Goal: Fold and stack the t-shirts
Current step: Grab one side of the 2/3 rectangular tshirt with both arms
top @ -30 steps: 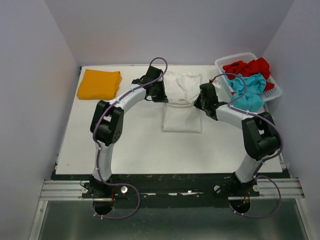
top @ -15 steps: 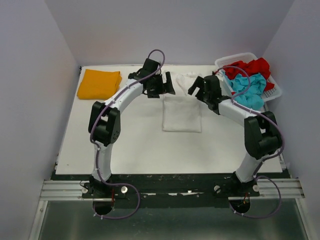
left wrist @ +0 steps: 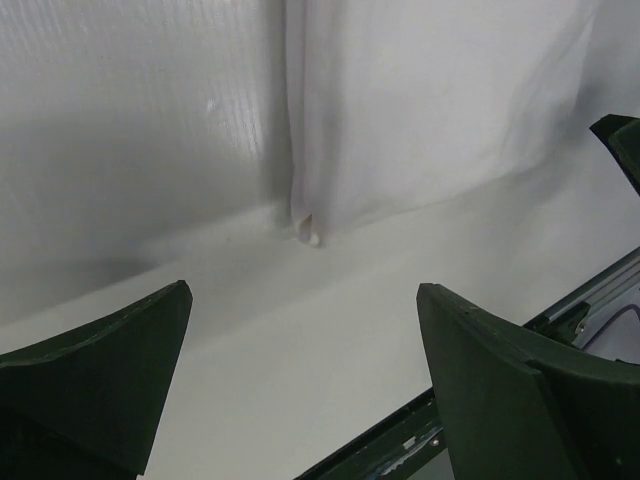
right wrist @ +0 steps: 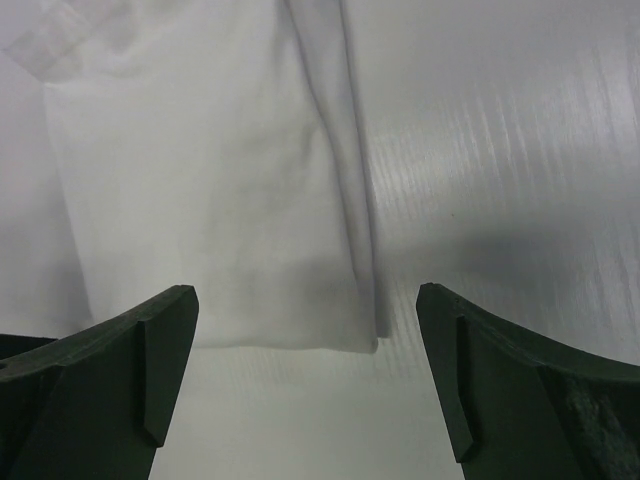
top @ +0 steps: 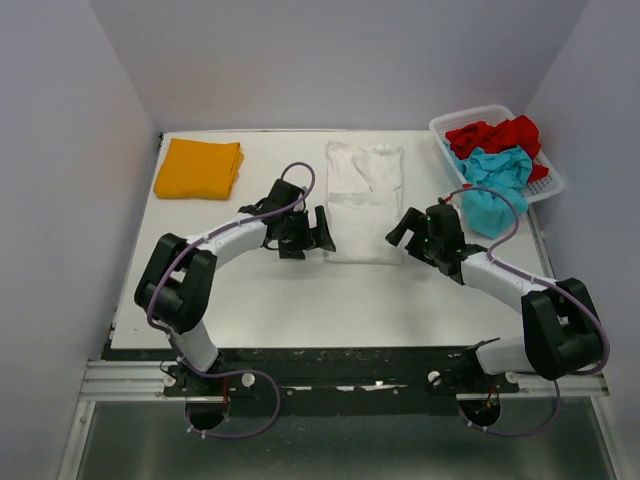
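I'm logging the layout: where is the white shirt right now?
Top view: the white shirt lies flat at mid-table, toward the back, its near end between the left gripper and right gripper; orange shirt to its left, basket to its right.

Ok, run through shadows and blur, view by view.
Top view: even light, sharp. Left wrist view: grey shadow on the table beside the white shirt. Right wrist view: near fingers slightly soft, dark shadow patch right of the shirt.

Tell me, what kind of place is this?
Likely a robot lab cell, not a home: two arms bolted by a table, blank walls boxing it in, and shirts heaped in a basket.
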### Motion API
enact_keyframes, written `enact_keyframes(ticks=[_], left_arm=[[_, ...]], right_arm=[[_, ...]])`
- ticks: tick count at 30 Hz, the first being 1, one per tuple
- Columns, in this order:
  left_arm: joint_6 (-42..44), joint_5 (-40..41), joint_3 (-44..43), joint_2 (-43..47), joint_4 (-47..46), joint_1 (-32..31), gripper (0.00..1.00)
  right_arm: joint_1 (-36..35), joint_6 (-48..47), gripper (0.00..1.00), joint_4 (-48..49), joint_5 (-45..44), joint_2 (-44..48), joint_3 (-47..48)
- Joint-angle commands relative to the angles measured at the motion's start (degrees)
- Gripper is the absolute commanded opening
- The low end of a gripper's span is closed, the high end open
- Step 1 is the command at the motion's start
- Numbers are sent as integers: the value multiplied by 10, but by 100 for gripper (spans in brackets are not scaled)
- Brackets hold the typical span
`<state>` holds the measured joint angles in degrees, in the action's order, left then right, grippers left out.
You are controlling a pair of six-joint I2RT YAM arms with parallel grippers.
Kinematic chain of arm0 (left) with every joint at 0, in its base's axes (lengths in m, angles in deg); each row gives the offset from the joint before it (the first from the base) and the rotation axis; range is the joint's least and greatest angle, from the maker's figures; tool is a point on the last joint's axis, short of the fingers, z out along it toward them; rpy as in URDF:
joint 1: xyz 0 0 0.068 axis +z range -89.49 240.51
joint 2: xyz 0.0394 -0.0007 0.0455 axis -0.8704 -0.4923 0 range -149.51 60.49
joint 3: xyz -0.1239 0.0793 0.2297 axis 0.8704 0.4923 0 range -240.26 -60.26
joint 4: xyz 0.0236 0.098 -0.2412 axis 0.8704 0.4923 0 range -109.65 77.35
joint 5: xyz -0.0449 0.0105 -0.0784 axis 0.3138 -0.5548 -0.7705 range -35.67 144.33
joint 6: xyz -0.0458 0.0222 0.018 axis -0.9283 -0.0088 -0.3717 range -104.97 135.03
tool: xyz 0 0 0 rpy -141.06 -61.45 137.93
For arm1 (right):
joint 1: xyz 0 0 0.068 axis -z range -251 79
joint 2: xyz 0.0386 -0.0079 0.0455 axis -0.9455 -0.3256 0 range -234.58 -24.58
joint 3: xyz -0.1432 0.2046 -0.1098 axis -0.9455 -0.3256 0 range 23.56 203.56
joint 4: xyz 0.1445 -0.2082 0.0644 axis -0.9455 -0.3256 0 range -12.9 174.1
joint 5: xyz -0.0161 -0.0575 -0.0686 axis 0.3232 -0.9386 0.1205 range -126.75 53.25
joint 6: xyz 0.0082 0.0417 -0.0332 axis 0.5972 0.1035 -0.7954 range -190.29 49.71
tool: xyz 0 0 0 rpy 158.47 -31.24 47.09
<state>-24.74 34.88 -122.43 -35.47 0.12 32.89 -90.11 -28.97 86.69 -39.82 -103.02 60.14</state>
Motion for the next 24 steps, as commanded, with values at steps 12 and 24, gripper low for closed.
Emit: enact_keyframes(ticks=[12, 24], left_arm=[[-30, -33, -20, -104, -52, -13, 64], [-37, -37, -43, -146, -53, -26, 23]], right_arm=[[2, 31, 77, -46, 57, -48, -18], [1, 29, 51, -51, 37, -62, -36]])
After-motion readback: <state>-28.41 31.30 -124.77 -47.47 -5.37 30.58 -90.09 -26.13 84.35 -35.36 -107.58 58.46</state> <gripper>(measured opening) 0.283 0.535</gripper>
